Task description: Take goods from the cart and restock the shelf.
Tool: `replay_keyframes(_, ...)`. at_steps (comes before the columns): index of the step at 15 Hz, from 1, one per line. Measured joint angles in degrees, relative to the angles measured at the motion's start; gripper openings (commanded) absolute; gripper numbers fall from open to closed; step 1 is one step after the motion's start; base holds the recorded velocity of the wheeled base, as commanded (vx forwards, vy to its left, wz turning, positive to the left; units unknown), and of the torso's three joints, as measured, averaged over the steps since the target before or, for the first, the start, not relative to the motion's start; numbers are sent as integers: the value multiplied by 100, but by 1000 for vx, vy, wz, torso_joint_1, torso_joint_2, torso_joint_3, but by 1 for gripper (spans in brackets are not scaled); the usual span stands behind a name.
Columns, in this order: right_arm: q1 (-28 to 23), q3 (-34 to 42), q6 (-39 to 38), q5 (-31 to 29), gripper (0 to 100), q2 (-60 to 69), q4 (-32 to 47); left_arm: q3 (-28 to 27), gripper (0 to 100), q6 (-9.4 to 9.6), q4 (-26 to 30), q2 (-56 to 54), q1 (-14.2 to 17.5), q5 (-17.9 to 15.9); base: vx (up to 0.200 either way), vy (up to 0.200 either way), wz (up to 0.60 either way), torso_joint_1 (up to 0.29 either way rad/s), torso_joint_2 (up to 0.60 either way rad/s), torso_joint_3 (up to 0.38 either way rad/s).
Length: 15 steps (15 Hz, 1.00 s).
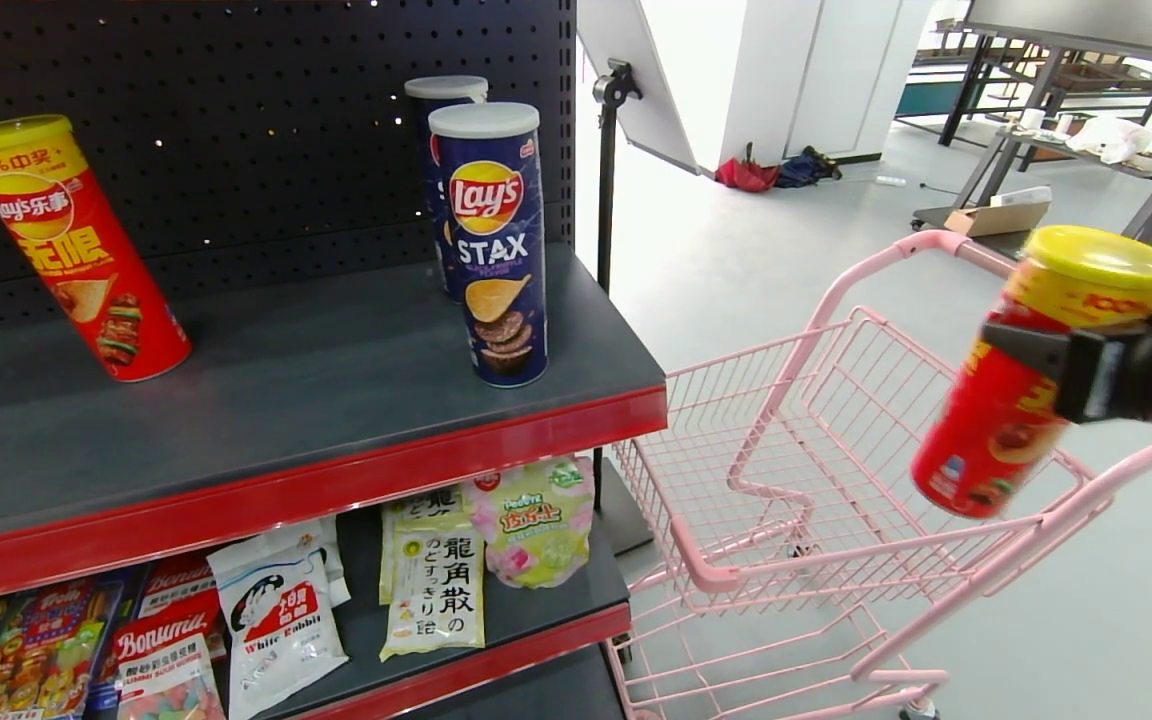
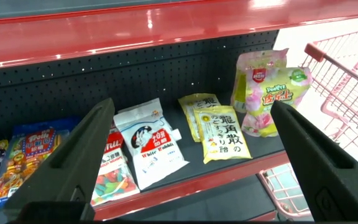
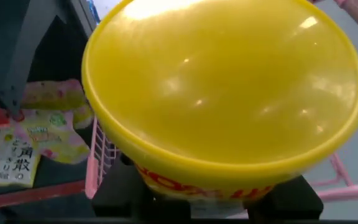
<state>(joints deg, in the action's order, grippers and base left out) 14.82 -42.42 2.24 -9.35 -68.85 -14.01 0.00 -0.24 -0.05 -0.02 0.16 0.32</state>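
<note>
While the right gripper (image 1: 1056, 372) clamps the red chip can (image 1: 991, 445) mid-body, tilted, over the pink cart (image 1: 841, 300), slip looks possible. Swinging to the upper shelf (image 1: 336, 410) could topple the blue chip cans (image 1: 496, 250). Far-side finger contact is hidden. Left gripper (image 2: 188, 121) is spread and empty.

- red chip can (image 1: 71, 245): two, one at the left of the upper shelf (image 1: 286, 420), one at the right above the pink cart (image 1: 836, 420)
- blue chip can (image 1: 491, 245): two, one behind the other
- pink cart: one
- pink-and-green bag (image 2: 272, 99): two
- yellow-and-white packet (image 2: 221, 134): two
</note>
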Motion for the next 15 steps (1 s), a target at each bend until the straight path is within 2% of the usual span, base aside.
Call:
replay_keyframes(2,-132,552,110,-101,0,1276,1134,0,100,-7,5,0,0,-24,0,0,0,0,0,0)
replay_keyframes(4,-477,996,188,-167,0,2275,2166,0,100,-9,5,0,0,-37,0,0,0,0,0,0)
replay_keyframes(8,-736,1217,266,-178,0,3040,2256,0,100,-7,12,0,-2,-32,0,0,0,15,-37,-23)
replay_keyframes(15,-730,1239,336,-28,0,3209,2227,-2,100,-9,2,0,0,-27,0,0,0,193,-499,-304)
